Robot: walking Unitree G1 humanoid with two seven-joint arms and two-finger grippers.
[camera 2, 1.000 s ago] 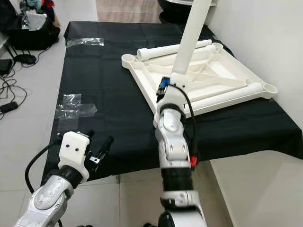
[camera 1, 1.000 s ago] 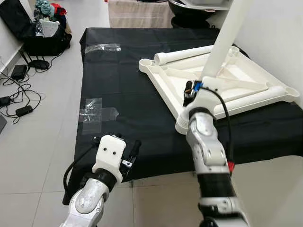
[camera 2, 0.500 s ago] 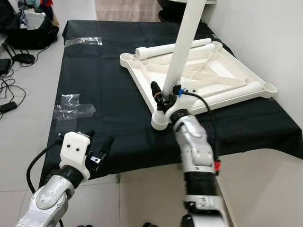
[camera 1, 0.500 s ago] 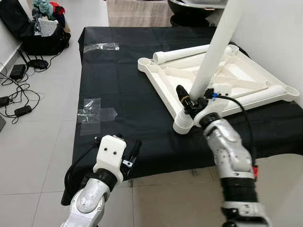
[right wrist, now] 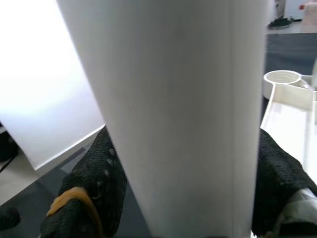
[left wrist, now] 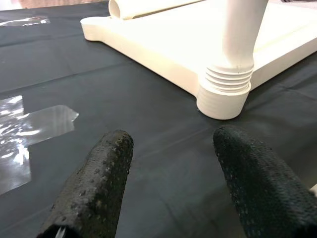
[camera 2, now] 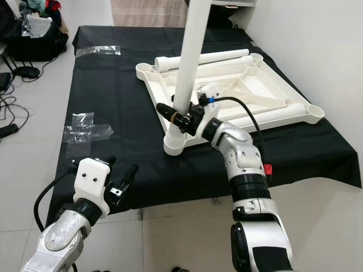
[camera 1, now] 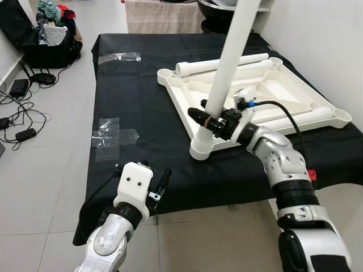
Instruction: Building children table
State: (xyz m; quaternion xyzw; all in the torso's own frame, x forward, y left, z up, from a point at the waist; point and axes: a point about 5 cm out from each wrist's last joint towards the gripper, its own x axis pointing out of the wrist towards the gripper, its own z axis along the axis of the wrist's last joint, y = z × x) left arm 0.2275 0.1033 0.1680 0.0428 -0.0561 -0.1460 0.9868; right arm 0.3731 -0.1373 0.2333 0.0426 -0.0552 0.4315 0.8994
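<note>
No writing is legible. The right gripper [camera 1: 207, 118] has its fingers clamped on the upright white plastic tube leg [camera 1: 227, 62], seated in the 7 o'clock corner socket of the upturned white plastic tabletop [camera 1: 266, 90] on the black-draped surface [camera 1: 136, 102]. The left gripper [camera 1: 161, 181] hovers, fingers apart and empty, at the surface's near edge.

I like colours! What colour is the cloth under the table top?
Black cloth, clearest in the left eye view.
</note>
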